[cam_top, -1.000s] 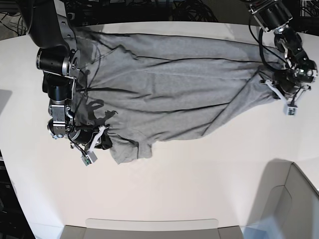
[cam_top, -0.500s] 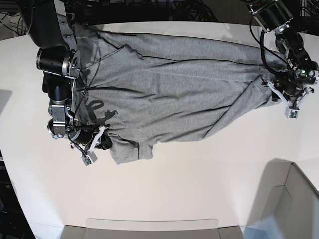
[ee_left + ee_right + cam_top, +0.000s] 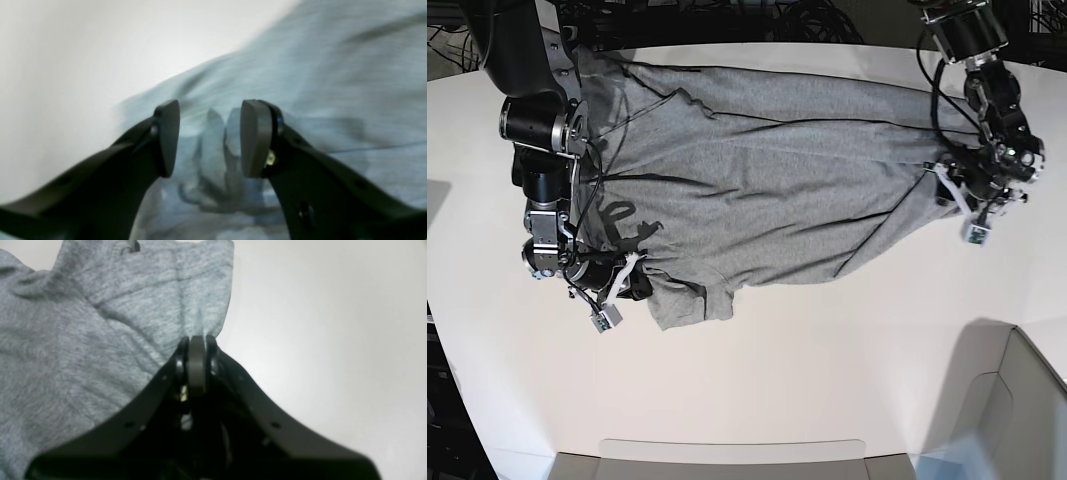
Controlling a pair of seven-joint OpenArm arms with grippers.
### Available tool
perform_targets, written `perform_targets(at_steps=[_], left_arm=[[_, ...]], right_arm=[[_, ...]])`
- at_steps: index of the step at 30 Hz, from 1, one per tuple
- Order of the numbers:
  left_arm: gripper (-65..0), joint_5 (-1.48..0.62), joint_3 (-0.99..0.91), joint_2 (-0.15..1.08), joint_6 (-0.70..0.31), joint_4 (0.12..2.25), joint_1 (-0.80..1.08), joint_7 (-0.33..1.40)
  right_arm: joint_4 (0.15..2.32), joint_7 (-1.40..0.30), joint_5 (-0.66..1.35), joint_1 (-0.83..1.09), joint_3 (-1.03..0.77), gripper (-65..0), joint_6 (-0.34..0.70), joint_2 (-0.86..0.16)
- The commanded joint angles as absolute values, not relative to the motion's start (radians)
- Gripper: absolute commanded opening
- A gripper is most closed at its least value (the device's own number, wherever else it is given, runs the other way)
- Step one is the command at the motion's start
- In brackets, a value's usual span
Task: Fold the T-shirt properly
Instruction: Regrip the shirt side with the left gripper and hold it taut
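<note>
The heather-grey T-shirt (image 3: 767, 180) lies spread and wrinkled across the white table (image 3: 827, 350), plain face up. My right gripper (image 3: 639, 285), at the left of the base view, is shut on the shirt's lower-left edge. The right wrist view shows its jaws (image 3: 197, 340) pinched on the grey fabric (image 3: 100, 323). My left gripper (image 3: 947, 192), at the right of the base view, sits over the shirt's right end. In the left wrist view it (image 3: 208, 138) is open, with rumpled cloth (image 3: 333, 66) lying beneath and between the fingers (image 3: 166, 136).
A grey bin (image 3: 1017, 400) stands at the front right corner. A flat tray edge (image 3: 732, 455) runs along the front of the table. Dark cables and equipment (image 3: 807, 20) lie behind the far edge. Bare white table fills the front half.
The arm at the right of the base view has moved left, onto the shirt's right end. The shirt's far-left top edge has shifted and creased. The other arm has not moved.
</note>
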State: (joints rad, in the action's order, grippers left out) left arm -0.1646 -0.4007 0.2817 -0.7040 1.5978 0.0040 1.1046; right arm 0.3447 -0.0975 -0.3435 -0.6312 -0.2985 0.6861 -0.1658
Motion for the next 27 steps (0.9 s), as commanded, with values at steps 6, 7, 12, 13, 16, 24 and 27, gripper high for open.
perform_targets(at_steps=[6,7,12,13,16,24,27], left_arm=[[-37.0,-0.156,-0.412,0.306,-0.698,1.589,-0.004,1.107],[-37.0,-0.156,-0.415,0.308,-0.698,1.567,-0.004,1.107],[-37.1,-0.160,-0.415,0.343,-0.698,1.500,-0.005,1.106],[-37.2,-0.160,-0.415,0.343,-0.698,1.503,-0.004,1.106],[-37.4,-0.160,-0.418,0.343,-0.698,1.503,-0.004,1.106],[-54.2,-0.160,-0.418,0.343,-0.698,1.503,-0.005,1.106],[-62.4,-0.160,-0.418,0.341,-0.698,1.503,-0.005,1.106]], right_arm=[[0.332,-0.234,-0.452,-0.615,-0.292,-65.0,0.698,-0.174],[0.332,-0.234,-0.452,-0.615,-0.292,-65.0,0.698,-0.174],[0.332,-0.234,-0.452,-0.615,-0.292,-65.0,0.698,-0.174],[0.332,-0.234,-0.452,-0.615,-0.292,-65.0,0.698,-0.174],[0.332,-0.234,-0.452,-0.615,-0.292,-65.0,0.698,-0.174],[0.332,-0.234,-0.452,-0.615,-0.292,-65.0,0.698,-0.174],[0.332,-0.234,-0.452,-0.615,-0.292,-65.0,0.698,-0.174]])
